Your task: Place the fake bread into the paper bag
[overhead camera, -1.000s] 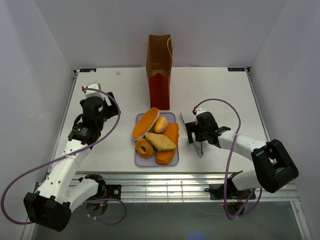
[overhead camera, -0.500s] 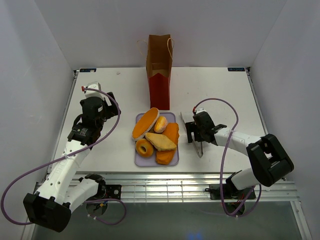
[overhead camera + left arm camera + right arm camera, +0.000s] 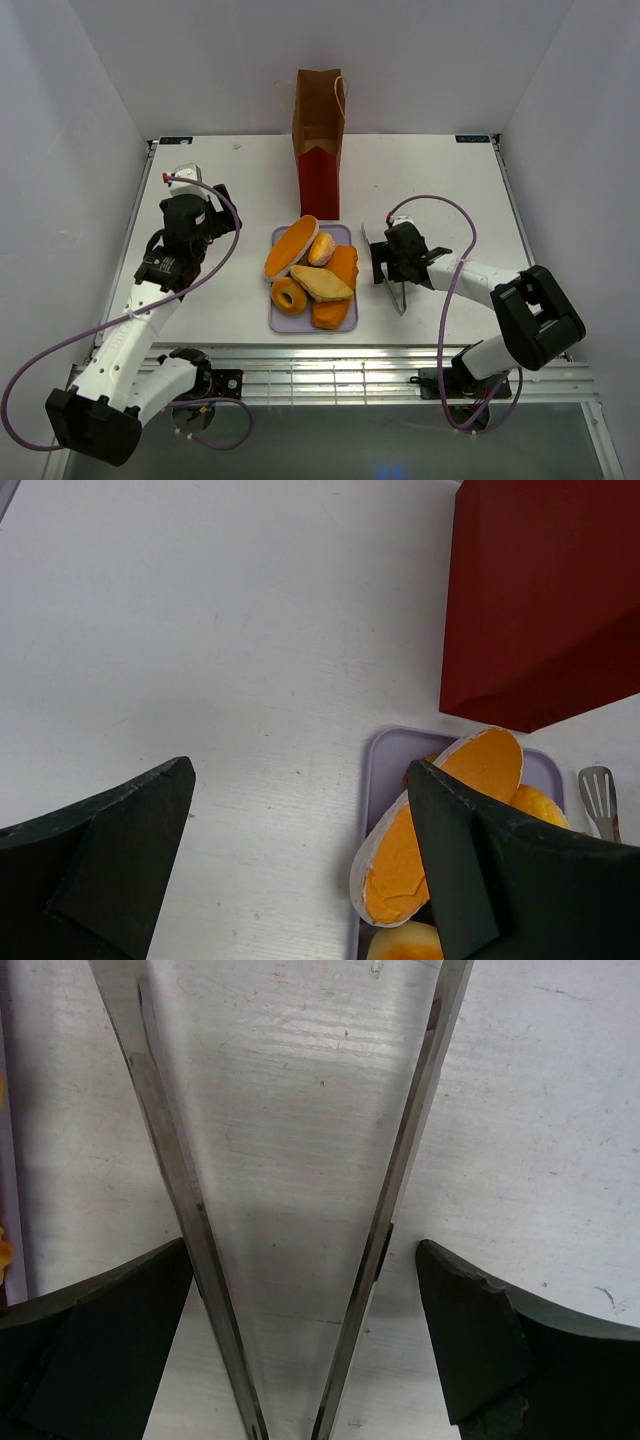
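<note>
The fake bread (image 3: 310, 270) lies heaped on a lavender tray (image 3: 285, 322) at the middle of the white surface (image 3: 230, 180): a long oval loaf (image 3: 290, 247) with an orange face at the far left, a small bun (image 3: 321, 248) beside it, a ring donut (image 3: 289, 296) at the near left, and a tan wedge (image 3: 320, 283) resting across an orange loaf (image 3: 337, 298). The paper bag (image 3: 318, 150) stands upright just behind the tray, brown above and red below, its mouth open at the top. Metal tongs (image 3: 398, 298) lie on the surface just right of the tray. The right claw (image 3: 390, 265) sits low over the tongs, spread, with both tong arms (image 3: 185, 1195) between its fingers (image 3: 100, 1350); whether the fingers touch the metal cannot be told. The left claw (image 3: 300, 770) is spread and holds nothing, above bare surface left of the tray and facing the loaf (image 3: 440, 830) and the bag's red base (image 3: 540, 600).
</note>
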{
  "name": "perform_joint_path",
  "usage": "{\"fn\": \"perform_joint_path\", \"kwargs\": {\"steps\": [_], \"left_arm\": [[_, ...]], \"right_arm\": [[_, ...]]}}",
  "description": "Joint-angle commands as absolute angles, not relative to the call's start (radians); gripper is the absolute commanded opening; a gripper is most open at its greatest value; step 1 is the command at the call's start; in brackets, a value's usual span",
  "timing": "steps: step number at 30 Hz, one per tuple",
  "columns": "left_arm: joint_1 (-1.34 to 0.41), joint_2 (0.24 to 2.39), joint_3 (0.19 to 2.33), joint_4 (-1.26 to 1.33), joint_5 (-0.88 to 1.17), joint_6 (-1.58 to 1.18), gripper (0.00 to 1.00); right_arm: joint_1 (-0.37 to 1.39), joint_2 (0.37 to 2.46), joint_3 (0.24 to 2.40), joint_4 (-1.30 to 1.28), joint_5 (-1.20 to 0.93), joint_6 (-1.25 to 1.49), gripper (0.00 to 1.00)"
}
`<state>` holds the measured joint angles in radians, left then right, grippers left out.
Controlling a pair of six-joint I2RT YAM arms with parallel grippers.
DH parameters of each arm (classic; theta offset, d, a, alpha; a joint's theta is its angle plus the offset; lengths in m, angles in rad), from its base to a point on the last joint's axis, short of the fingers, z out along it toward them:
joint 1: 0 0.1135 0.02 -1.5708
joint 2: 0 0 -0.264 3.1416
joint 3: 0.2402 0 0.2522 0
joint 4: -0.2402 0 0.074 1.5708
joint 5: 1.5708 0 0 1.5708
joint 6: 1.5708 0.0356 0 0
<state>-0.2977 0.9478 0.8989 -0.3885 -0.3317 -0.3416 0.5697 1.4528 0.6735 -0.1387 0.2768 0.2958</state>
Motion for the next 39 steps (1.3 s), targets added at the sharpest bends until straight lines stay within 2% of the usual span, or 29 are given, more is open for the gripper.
{"fn": "perform_joint_path", "kwargs": {"steps": [1, 4, 11, 39], "left_arm": [[-0.305, 0.923, 0.930, -0.382, -0.328, -0.345, 0.98], [-0.307, 0.923, 0.930, -0.379, -0.328, -0.345, 0.98], [-0.311, 0.927, 0.928, -0.377, -0.325, -0.345, 0.98], [-0.322, 0.920, 0.923, -0.374, -0.327, -0.342, 0.98]], "right_arm": [[0.574, 1.474, 0.709, -0.109, 0.256, 0.307, 0.98], [0.574, 1.479, 0.712, -0.109, 0.245, 0.311, 1.00], [0.574, 1.482, 0.709, -0.118, 0.259, 0.313, 0.84], [0.574, 1.342, 0.756, -0.247, 0.333, 0.325, 0.72]]}}
